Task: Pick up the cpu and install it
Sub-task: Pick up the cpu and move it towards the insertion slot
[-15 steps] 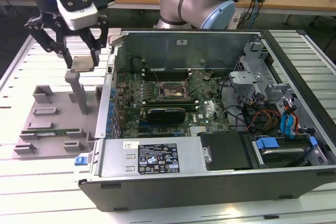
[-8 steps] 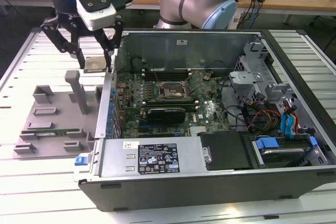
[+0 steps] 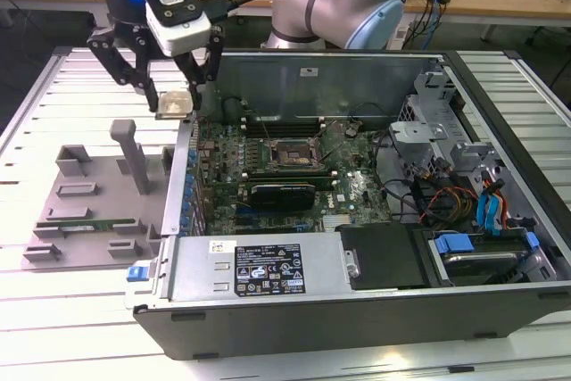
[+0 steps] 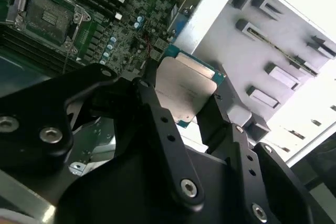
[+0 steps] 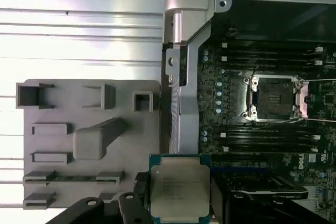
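You had the fingers (image 3: 141, 73) clenched on the cpu (image 3: 174, 104), pinching opposite edges, metal plate up and level. Likely reason: underside left untouched, ready to seat flat. The cpu hung in air over the case wall (image 3: 183, 167) nearest the grey parts tray (image 3: 89, 194), clear of the bench (image 3: 53, 78). The socket (image 5: 274, 98) on the motherboard (image 3: 357, 189) sat bare, well apart from the cpu.
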Available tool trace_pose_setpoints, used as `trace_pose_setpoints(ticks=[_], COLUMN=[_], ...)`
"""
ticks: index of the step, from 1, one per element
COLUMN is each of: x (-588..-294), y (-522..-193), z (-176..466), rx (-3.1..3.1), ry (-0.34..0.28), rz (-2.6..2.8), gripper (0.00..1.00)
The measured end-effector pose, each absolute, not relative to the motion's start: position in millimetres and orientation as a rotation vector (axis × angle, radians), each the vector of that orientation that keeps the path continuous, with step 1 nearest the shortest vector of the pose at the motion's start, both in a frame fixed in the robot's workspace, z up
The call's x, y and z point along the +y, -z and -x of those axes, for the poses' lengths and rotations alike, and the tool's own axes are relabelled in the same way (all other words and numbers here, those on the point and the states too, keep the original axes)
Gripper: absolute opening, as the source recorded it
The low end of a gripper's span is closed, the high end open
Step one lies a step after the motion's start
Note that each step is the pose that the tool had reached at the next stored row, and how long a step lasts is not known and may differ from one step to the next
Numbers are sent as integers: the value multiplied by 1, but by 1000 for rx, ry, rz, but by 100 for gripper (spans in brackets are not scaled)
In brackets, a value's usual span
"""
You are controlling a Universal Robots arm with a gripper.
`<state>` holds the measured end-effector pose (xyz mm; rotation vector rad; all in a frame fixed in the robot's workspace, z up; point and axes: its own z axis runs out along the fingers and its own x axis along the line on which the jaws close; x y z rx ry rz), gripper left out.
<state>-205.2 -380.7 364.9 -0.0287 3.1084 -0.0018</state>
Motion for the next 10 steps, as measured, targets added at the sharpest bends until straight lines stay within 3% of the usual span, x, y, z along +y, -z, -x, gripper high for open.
trace_pose_setpoints(ticks=[2, 10], x=[-381, -380], y=[-365, -360], z=[204, 143], rx=[3108, 3109], ry=[-23, -25], rz=[17, 17], gripper=[55, 55])
